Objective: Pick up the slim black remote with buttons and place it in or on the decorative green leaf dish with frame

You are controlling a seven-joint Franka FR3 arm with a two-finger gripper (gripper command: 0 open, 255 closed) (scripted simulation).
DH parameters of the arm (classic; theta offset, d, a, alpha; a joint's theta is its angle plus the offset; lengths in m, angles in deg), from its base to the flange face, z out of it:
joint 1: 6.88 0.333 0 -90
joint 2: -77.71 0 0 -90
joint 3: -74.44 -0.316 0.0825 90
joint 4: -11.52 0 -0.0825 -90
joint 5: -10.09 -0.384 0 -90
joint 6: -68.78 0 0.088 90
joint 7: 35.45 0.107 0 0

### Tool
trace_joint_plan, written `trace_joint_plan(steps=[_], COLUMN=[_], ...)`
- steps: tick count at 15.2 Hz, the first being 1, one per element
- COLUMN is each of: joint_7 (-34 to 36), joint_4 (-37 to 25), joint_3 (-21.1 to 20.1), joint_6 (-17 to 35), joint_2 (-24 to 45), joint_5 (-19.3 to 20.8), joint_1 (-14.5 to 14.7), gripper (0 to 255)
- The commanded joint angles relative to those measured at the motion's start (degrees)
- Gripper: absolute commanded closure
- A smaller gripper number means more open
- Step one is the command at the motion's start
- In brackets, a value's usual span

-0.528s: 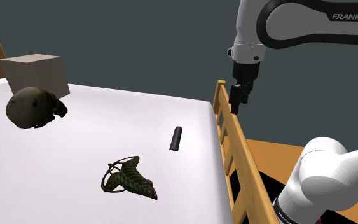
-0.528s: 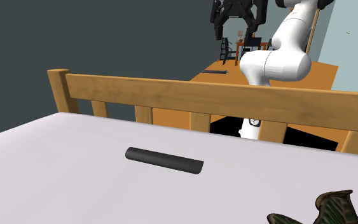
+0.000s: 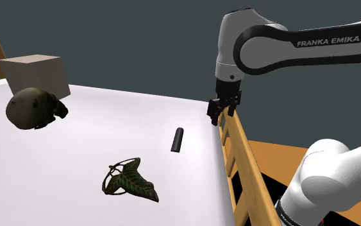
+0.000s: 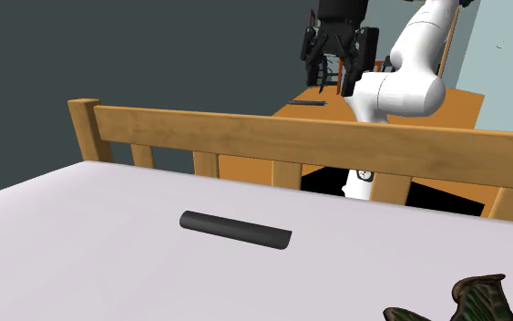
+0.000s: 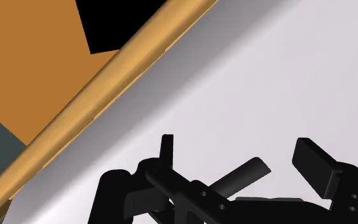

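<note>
Here, the slim dark remote (image 3: pixel 177 139) lies flat on the white bed (image 3: pixel 76 160), near the wooden rail (image 3: pixel 236 147) and apart from the green leaf dish (image 3: pixel 131 180), which sits closer to the shoulder view's bottom edge. No buttons can be made out on the remote. The pincer (image 3: pixel 216 110) hangs in the air at the top of the rail, clear of the remote. In the wrist view its two black fingers (image 5: pixel 317 167) stand apart with nothing between them touching; part of the remote (image 5: pixel 240 176) shows in the gap, its lower end hidden behind the hand's body. The second exterior view cuts the dish (image 4: pixel 482 296) off at the bottom edge, so little but a curled leaf tip shows. The far-off pincer (image 4: pixel 339 77) shows above the rail (image 4: pixel 291 137). A dark rounded lump (image 3: pixel 33 107) beside a beige box (image 3: pixel 34 72) is hard to identify.
</note>
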Motion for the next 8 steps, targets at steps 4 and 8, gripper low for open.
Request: trace_joint_plan(steps=[4,8], joint_7=[12.8,23.3], joint_4=[1.5,0.5], joint_3=[-5.1,-9.0], joint_6=[11.9,20.4], joint_2=[8.0,15.9], joint_5=[-0.9,0.3], joint_1=[-3.3,-6.6], gripper=[0,0])
